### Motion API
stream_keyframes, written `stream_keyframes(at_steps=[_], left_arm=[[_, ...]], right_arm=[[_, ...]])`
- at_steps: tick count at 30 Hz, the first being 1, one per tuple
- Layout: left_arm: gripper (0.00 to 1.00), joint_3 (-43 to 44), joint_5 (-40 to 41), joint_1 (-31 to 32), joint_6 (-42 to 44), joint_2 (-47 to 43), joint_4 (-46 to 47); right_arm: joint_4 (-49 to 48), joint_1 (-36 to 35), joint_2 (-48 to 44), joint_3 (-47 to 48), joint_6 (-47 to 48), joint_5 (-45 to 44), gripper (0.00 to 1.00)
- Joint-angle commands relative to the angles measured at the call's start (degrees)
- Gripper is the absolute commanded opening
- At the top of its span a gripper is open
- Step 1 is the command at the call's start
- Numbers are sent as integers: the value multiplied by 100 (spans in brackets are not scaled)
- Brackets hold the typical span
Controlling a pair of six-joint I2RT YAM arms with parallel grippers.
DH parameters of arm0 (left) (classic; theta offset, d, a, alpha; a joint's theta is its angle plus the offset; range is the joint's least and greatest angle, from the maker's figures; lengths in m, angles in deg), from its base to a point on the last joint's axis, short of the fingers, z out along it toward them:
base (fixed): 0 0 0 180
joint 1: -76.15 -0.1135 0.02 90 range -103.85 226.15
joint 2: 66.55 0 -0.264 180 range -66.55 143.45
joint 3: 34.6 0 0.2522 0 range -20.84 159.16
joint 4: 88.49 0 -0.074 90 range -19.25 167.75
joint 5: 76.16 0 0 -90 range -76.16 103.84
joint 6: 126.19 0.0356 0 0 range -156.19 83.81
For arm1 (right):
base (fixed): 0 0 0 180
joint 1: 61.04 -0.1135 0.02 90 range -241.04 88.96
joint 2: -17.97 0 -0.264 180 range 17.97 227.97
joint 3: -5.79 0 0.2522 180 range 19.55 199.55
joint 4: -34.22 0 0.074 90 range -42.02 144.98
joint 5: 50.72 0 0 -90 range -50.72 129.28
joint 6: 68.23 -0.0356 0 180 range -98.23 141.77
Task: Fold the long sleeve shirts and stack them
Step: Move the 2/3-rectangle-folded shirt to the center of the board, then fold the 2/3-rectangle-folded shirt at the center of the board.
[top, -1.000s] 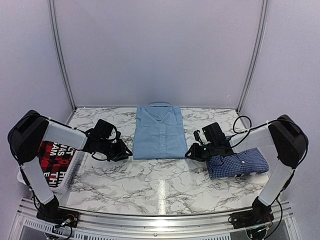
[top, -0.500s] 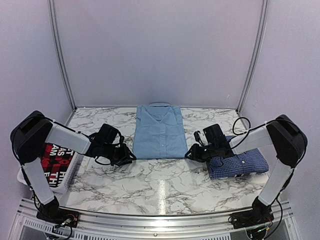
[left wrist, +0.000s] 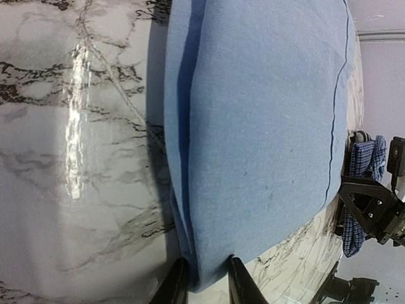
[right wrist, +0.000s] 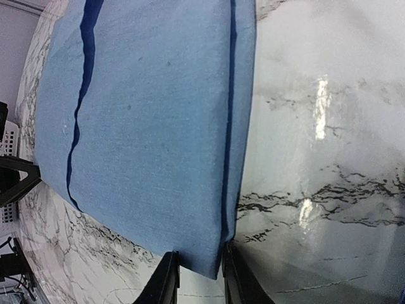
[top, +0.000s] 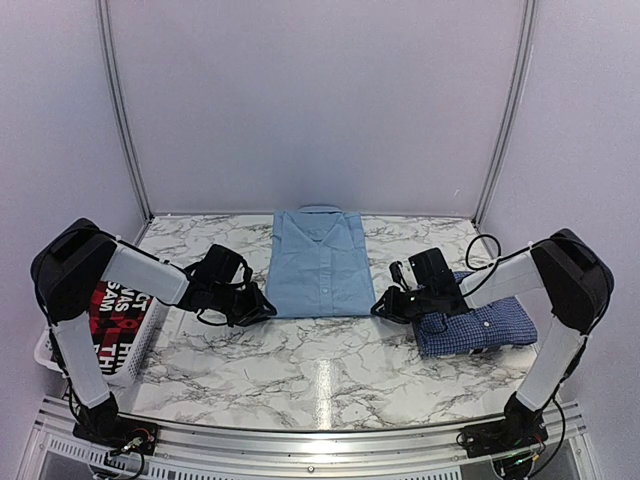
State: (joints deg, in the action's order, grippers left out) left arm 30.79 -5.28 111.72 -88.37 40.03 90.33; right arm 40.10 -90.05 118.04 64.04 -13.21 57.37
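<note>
The light blue shirt lies folded, collar to the back, in the middle of the marble table. My left gripper is at its near left corner, and the left wrist view shows the jaws closing on that corner of blue cloth. My right gripper is at the near right corner, and the right wrist view shows its jaws closing on that corner of the cloth. The dark blue checked shirt lies folded at the right, under the right arm.
A white basket at the left edge holds a red-and-black garment with white letters. Bare marble table lies in front of the light blue shirt. White walls enclose the back and sides.
Both grippers have moved inward to the near corners of the light blue shirt, the left one farther. The shirts have not moved.
</note>
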Motion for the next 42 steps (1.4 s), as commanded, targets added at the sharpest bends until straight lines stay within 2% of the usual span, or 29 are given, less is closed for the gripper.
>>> stream_keyframes(at_steps=[1,6,9,12,14,18,25,32,37,42], left_arm=[[20,-5,70,2,-6,110,-63],[15,76,21,2,-52,193,-32],[9,116,-8,2,-100,222,-4],[1,119,-77,2,-164,223,50],[0,93,-99,2,-190,177,58],[0,-109,-93,26,-253,-111,60],[0,-968,213,546,-603,-1011,60],[0,-2017,889,1288,-1335,-2511,20],[0,-1982,1479,1858,-1497,-3413,-629],[0,-1787,1871,2089,-1506,-3884,-1028]], right_arm=[[-143,46,147,-50,-98,114,24],[-261,50,178,-46,-162,233,18],[-304,45,188,-29,-188,264,15],[-363,46,188,-26,-223,314,6],[-387,45,161,-40,-228,344,0],[-406,45,-62,-242,-222,366,0],[-346,-399,-1059,-1019,-531,267,0],[199,-1159,-2609,-1747,-1251,-236,0],[913,-1618,-3867,-1906,-1552,-581,0],[1492,-1786,-4367,-1675,-1552,-719,0]])
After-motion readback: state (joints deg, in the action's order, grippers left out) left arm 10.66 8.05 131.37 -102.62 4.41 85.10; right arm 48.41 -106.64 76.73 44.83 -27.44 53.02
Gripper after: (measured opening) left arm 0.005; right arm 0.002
